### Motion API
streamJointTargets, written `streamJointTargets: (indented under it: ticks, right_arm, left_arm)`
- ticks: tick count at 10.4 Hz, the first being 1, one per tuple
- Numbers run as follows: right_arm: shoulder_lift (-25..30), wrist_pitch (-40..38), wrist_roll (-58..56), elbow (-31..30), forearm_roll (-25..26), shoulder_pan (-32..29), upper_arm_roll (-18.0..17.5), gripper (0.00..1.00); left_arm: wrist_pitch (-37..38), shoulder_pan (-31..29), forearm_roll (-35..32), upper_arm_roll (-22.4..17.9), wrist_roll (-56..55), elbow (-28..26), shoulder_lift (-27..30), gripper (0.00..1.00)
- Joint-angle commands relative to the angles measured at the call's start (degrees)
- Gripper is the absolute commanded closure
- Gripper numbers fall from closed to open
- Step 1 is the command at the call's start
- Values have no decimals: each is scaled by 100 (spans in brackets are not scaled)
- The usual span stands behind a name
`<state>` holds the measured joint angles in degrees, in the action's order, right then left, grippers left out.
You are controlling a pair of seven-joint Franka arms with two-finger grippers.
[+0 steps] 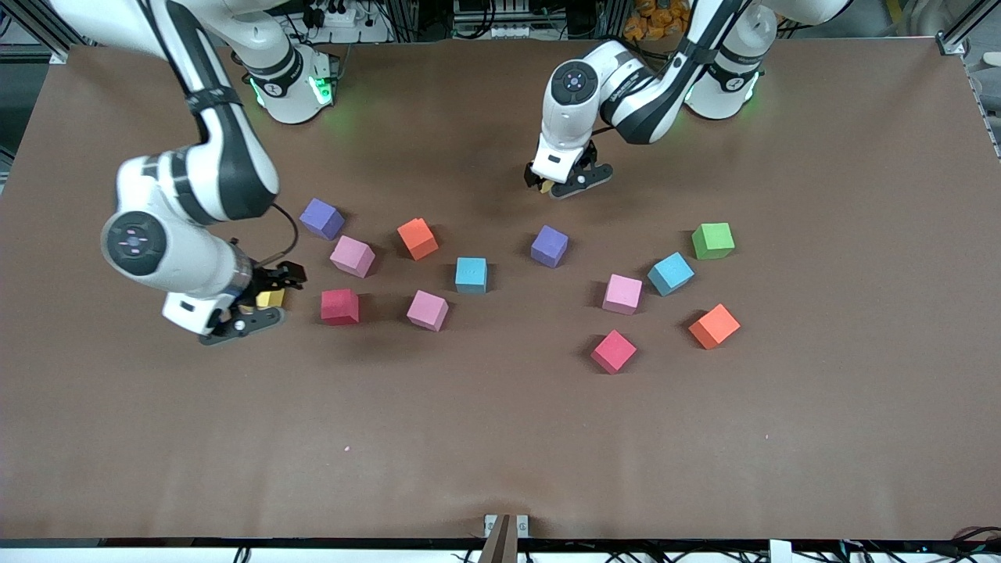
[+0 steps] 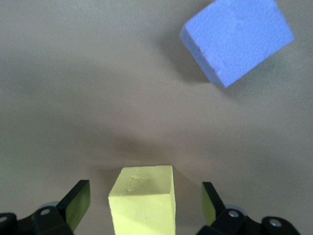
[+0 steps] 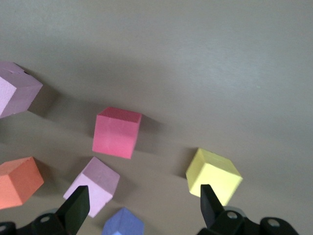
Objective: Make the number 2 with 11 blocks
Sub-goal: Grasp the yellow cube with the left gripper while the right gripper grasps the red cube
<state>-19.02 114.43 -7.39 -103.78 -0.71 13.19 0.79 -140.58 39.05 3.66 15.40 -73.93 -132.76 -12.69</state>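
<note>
The blocks lie scattered and apart on the brown table (image 1: 500, 438); no number 2 is in view. My left gripper (image 1: 565, 181) (image 2: 144, 196) is open astride a yellow block (image 2: 143, 200) (image 1: 546, 186), with a gap on each side. A purple block (image 2: 237, 39) (image 1: 549, 246) lies nearer the front camera. My right gripper (image 1: 264, 303) (image 3: 142, 198) hangs open with nothing held. A second yellow block (image 1: 271, 298) (image 3: 213, 176) sits by one finger. Close by are a red block (image 1: 339, 306) (image 3: 116, 132), a pink block (image 1: 352, 256) (image 3: 93, 186) and another purple block (image 1: 321, 218) (image 3: 122, 225).
Mid-table lie an orange cube (image 1: 417, 238), a light blue cube (image 1: 471, 275) and a pink cube (image 1: 427, 310). Toward the left arm's end are pink (image 1: 622, 294), light blue (image 1: 670, 274), green (image 1: 712, 241), orange (image 1: 714, 326) and red (image 1: 613, 351) cubes.
</note>
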Motion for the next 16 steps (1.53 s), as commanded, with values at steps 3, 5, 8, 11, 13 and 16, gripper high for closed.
streamJointTargets:
  ticks: [3, 5, 8, 11, 13, 16]
  right_arm:
    - [-383, 448, 71, -29, -253, 105, 18, 0]
    - [-601, 693, 71, -46, -263, 272, 26, 0]
    - [-769, 887, 71, -46, -254, 316, 26, 0]
    - [-945, 1081, 71, -46, -254, 369, 26, 0]
    - [-1025, 1151, 71, -55, -254, 430, 26, 0]
    - [-1121, 1187, 71, -64, -254, 404, 26, 0]
  left_arm:
    - [-461, 208, 82, 41, -332, 13, -400, 0]
    - [-470, 208, 82, 94, -350, -48, -418, 0]
    - [-470, 182, 82, 182, -350, -145, -401, 0]
    - [-313, 129, 73, 182, -280, -189, -330, 0]
    - [-224, 120, 73, 182, -262, -180, -286, 0]
    - [-224, 120, 73, 191, -288, -171, -304, 0]
